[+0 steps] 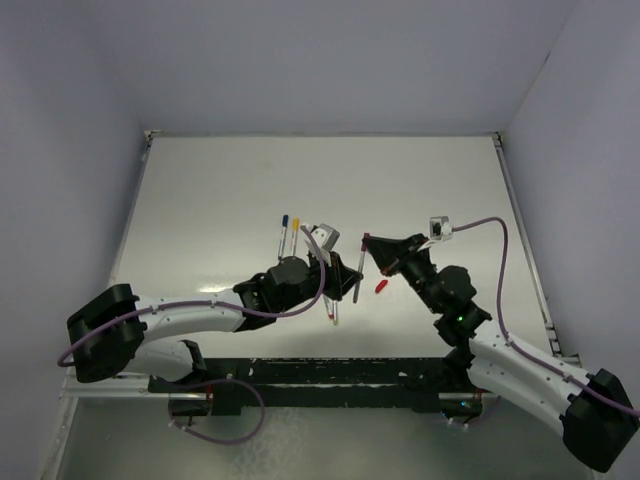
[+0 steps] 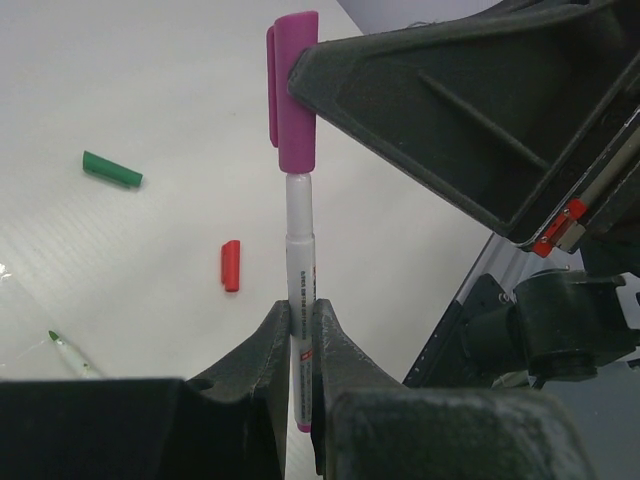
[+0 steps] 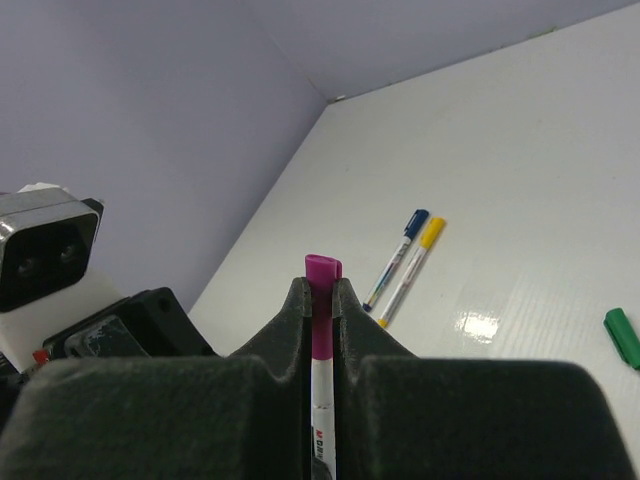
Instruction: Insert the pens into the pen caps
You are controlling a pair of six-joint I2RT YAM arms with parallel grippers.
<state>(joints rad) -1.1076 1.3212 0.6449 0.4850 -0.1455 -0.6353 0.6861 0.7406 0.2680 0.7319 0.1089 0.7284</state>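
My left fingers (image 2: 268,350) are pinched narrow on the lower barrel of the purple pen (image 2: 300,235), holding it upright above the table (image 2: 150,80). My right fingers (image 3: 292,320) are closed tight on the purple cap (image 3: 322,275), which sits over the pen's upper end, in line with the barrel. From the left wrist view, a thin white neck of the pen shows just under the cap's rim, so I judge the cap is on but perhaps not pushed fully home; I cannot tell whether it has clicked.

This is the joining step for the purple pair. Two pens already wear their caps, the blue-capped pen (image 3: 397,252) and the yellow-capped pen (image 3: 412,262), lying side by side on the table well beyond my hands. The green cap (image 2: 112,168) and the red cap (image 2: 231,265) lie loose and apart, and a green-tipped pen (image 2: 68,352) lies bare near the left edge of the left wrist view.

What comes next calls for a short, straight push along the pen's axis, both grips firm so nothing skews or slides. Then one hand lets go and the other lays the finished pen down, clear of the loose caps. After that, the red cap looks nearest to hand.
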